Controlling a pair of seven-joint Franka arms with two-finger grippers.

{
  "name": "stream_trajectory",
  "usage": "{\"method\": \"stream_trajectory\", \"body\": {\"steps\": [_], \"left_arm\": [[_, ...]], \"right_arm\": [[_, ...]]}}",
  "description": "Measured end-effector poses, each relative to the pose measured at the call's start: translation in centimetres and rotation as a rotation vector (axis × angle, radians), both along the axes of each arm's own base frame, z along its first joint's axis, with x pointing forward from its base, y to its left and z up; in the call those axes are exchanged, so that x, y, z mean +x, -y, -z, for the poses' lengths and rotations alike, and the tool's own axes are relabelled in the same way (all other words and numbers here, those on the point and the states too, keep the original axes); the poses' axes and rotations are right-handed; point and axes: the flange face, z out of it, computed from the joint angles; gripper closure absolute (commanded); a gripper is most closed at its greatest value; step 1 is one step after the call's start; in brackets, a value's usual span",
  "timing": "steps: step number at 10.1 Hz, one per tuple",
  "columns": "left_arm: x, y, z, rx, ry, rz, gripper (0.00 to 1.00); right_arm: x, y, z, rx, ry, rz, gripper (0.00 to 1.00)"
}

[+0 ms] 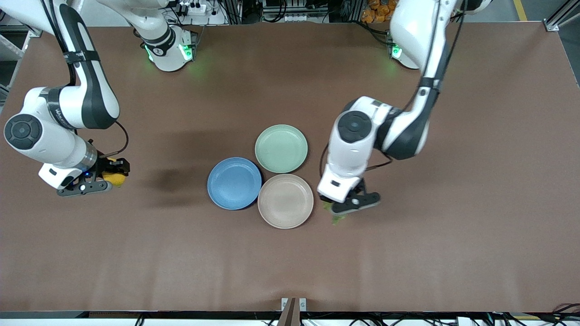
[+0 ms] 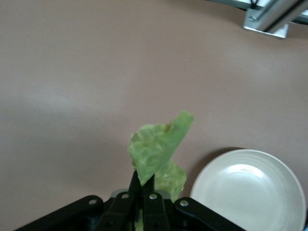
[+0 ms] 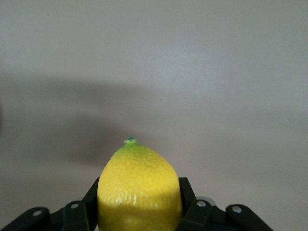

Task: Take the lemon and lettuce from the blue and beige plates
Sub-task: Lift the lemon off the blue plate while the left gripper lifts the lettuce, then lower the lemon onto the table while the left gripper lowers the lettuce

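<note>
Holding lemon (image 3: 139, 187) clamped between fingers, right gripper (image 1: 105, 177) hangs over bare table toward right arm's end, well apart from blue plate (image 1: 234, 183). Left gripper (image 1: 350, 202) pinches lettuce (image 2: 156, 151) by thin edge, just beside beige plate (image 1: 285, 200). Both plates empty. Risks: limp leaf slipping from narrow pinch; round lemon squirting out if grip eases.

Two white Franka arms, glossy shells with black bands at the joints and round dark caps. Green lights glow at both bases. Black cables loop along the forearms. Black two-finger grippers, silver screws dotting their fingers and mounts.
</note>
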Motion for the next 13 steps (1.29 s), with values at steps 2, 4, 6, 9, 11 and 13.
{"method": "stream_trajectory", "body": {"steps": [2,4,6,9,11,13], "left_arm": [[1.7,-4.4,-2.1,0.007,-0.022,0.012,1.00],[3.3,-10.0,-4.3,-0.003,-0.058,0.030,1.00],[4.8,-15.5,-4.7,-0.010,-0.092,0.057,1.00],[5.7,-21.1,-3.7,-0.021,-0.157,0.135,1.00],[5.4,-23.4,-2.2,-0.016,-0.224,0.181,1.00],[4.8,-24.4,0.5,-0.009,-0.290,0.209,1.00]], "right_arm": [[-0.8,-0.3,2.3,0.007,-0.001,-0.008,0.83],[-1.1,0.2,5.5,0.014,0.012,-0.003,0.83],[-1.1,1.3,8.8,0.018,0.006,0.015,0.83],[-1.2,0.9,12.9,0.073,-0.007,0.073,0.82],[-1.3,0.7,13.8,0.076,-0.008,0.075,0.82],[-1.2,0.9,14.5,0.074,0.008,0.078,0.82]]}}
